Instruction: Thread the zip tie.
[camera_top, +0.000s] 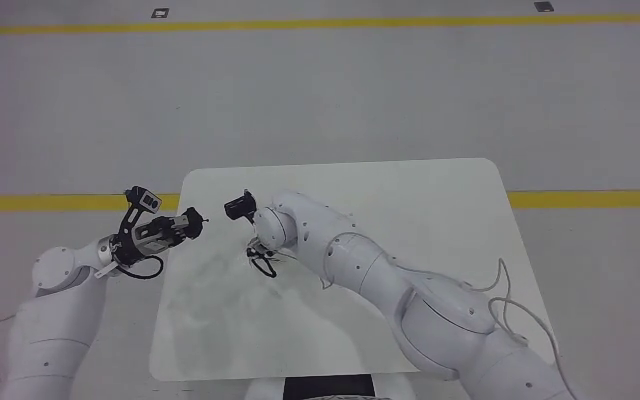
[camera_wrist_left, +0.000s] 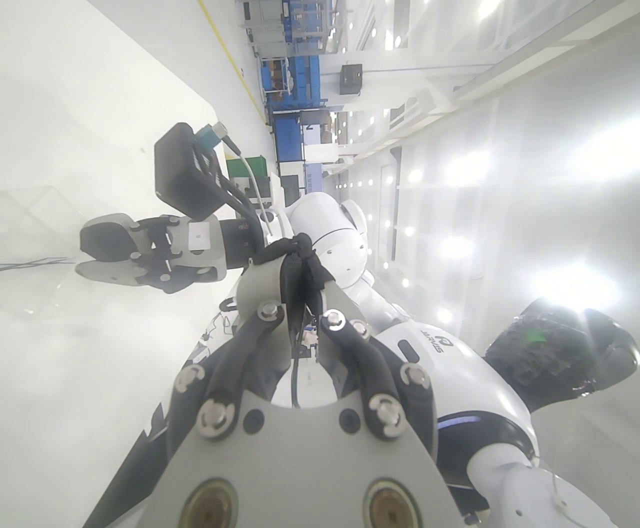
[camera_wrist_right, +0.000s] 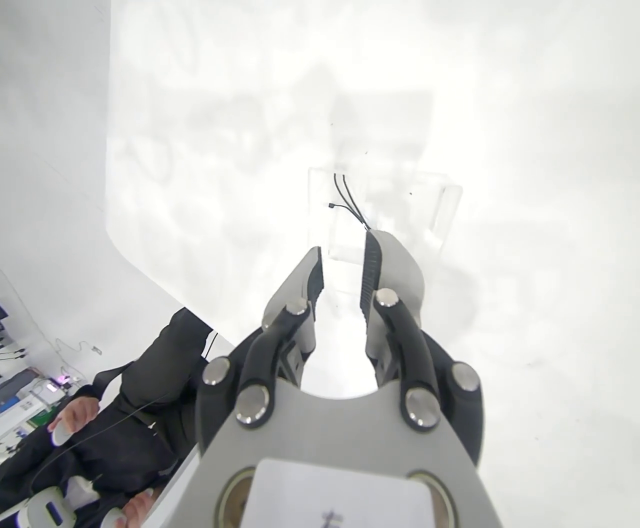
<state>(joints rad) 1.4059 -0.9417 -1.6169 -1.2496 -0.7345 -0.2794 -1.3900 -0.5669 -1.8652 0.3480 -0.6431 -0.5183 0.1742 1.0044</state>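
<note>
On the white desk (camera_wrist_right: 525, 300) the zip ties (camera_wrist_right: 350, 207) lie just ahead of my right end effector (camera_wrist_right: 345, 245), spread apart, their length toward it; my left end effector (camera_wrist_left: 302, 267) clamps something black (camera_wrist_left: 300, 247).

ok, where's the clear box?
Right wrist view: the clear box sits on the table, near the middle of the view, just beyond the open right gripper, black zip ties inside.

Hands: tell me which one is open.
The right hand, standing open just above the clear box that holds thin black zip ties. The left hand is shut on a black strip.
</note>
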